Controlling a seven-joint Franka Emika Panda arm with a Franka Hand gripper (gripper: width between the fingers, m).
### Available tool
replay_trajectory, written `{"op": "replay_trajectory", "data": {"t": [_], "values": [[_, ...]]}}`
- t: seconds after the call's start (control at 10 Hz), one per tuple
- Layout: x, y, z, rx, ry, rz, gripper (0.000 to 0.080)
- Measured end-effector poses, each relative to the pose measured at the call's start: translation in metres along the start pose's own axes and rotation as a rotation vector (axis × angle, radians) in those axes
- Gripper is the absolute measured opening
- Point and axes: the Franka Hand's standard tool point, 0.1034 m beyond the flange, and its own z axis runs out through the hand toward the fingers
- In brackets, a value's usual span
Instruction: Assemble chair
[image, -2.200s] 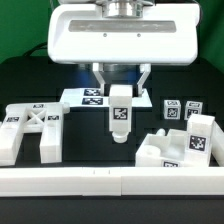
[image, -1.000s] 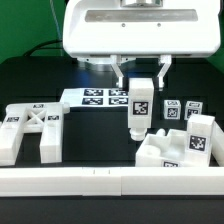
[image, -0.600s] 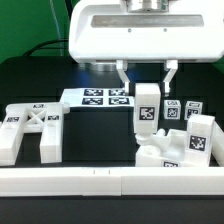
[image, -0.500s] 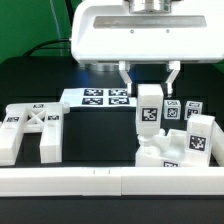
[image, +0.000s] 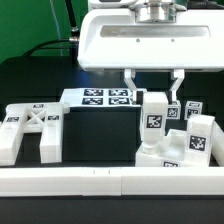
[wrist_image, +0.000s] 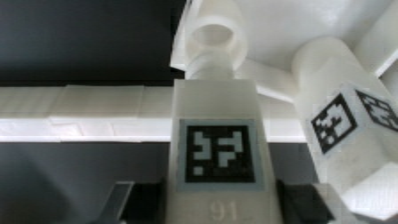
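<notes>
Pincer (image: 154, 92) clamped on upright leg block (image: 155, 120), long axis vertical, seat slab (image: 160, 158) just below its lower end

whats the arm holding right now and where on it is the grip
A white tagged leg block, held upright. The jaws of the gripper clamp its top end from two opposite sides.

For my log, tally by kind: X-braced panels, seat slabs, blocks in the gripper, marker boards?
Matte white X-braced plastic panel: 1
Matte white plastic seat slab: 1
White tagged leg block held in the gripper: 1
Flat white marker board: 1
Total: 4
</notes>
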Motion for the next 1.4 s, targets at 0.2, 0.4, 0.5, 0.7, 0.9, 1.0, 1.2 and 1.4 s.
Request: {"op": "replay_trajectory", "data": {"t": [0.2, 0.4, 0.5, 0.7, 0.9, 1.0, 1.2, 1.4], "values": [[-0.003, 0.000, 0.002, -0.001, -0.005, -0.001, 0.0290], [-0.003, 0.000, 0.002, -0.001, -0.006, -0.002, 0.0290], [-0.004, 0.000, 0.003, -0.001, -0.008, -0.002, 0.0290], [-0.008, 0.000, 0.007, -0.003, -0.015, -0.004, 0.0290], [-0.009, -0.001, 0.009, -0.004, -0.015, -0.006, 0.0290], [-0.009, -0.001, 0.010, -0.005, -0.013, -0.006, 0.0290], [-0.009, -0.001, 0.011, -0.006, -0.005, -0.008, 0.0290], [-0.008, -0.002, 0.012, -0.007, 0.008, -0.011, 0.0290]]}}
